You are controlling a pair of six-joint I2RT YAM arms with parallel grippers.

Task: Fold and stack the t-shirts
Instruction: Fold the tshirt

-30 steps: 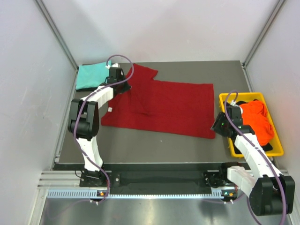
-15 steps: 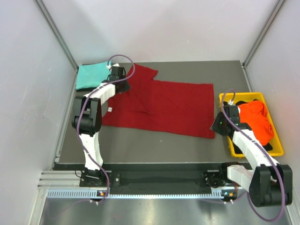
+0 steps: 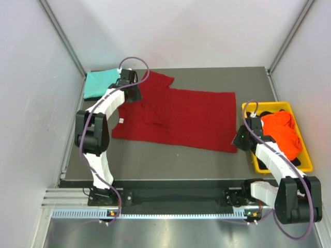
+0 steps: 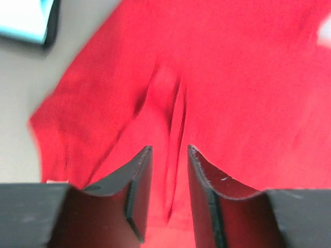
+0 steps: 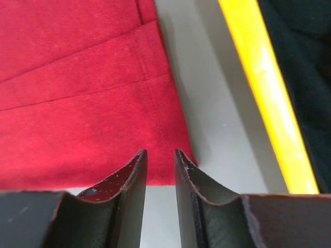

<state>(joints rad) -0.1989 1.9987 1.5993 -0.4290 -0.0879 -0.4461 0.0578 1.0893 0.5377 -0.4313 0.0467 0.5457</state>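
Note:
The large dark red t-shirt (image 3: 181,116) lies spread flat across the middle of the table. My left gripper (image 3: 132,94) is low over its back left part near the sleeve. In the left wrist view the left gripper (image 4: 169,148) stands narrowly open, with a raised ridge of red cloth (image 4: 176,103) running between the fingers. My right gripper (image 3: 238,140) is at the shirt's near right corner. In the right wrist view the right gripper (image 5: 160,151) is narrowly open and empty over the hem corner (image 5: 170,155). A folded teal t-shirt (image 3: 99,82) lies at the back left.
A yellow plastic bin (image 3: 282,169) stands at the right edge, holding the orange t-shirt (image 3: 282,132) and the black t-shirt (image 3: 271,111). Its rim (image 5: 269,103) is close to the right of my right gripper. Grey walls close in the table on three sides.
My left gripper has moved a little over the red shirt. My right gripper has stayed at the red shirt's near right corner.

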